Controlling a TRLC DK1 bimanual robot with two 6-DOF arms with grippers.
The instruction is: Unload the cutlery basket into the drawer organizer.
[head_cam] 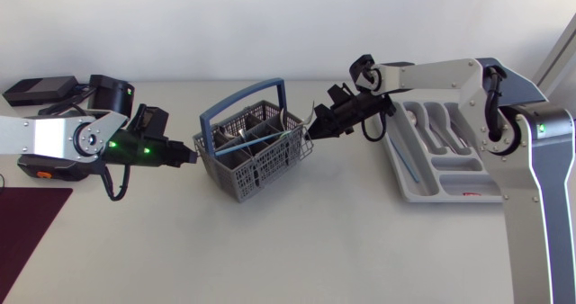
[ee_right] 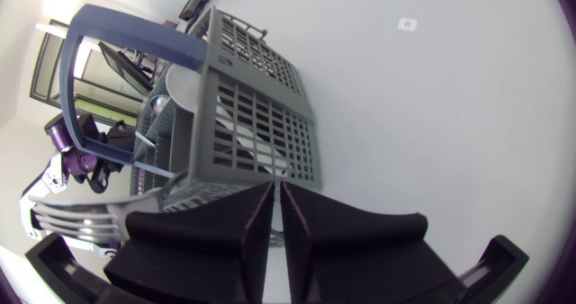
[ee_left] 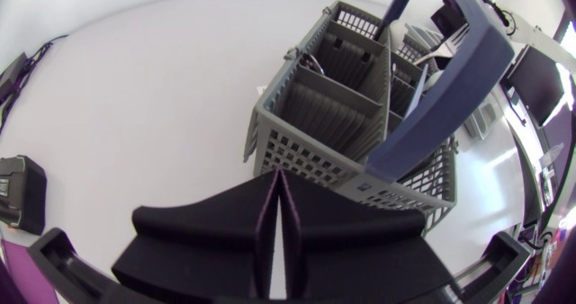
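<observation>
The grey cutlery basket [head_cam: 236, 165] with a blue handle [head_cam: 243, 106] stands mid-table and holds several pieces of cutlery. My left gripper [head_cam: 189, 155] is shut, its tips against the basket's left wall [ee_left: 297, 147] near the rim, with nothing seen between them [ee_left: 280, 174]. My right gripper [head_cam: 315, 129] is at the basket's right side [ee_right: 261, 133]. It is shut [ee_right: 275, 187] next to a silver fork [ee_right: 76, 219], whose tines stick out sideways beside the fingers. The light grey drawer organizer [head_cam: 423, 192] lies to the right, with cutlery in its far compartments.
A maroon cloth [head_cam: 27, 216] lies at the table's front left corner. A black box [head_cam: 36, 90] sits at the back left. A thin blue stick [head_cam: 407, 160] lies in the organizer's left slot.
</observation>
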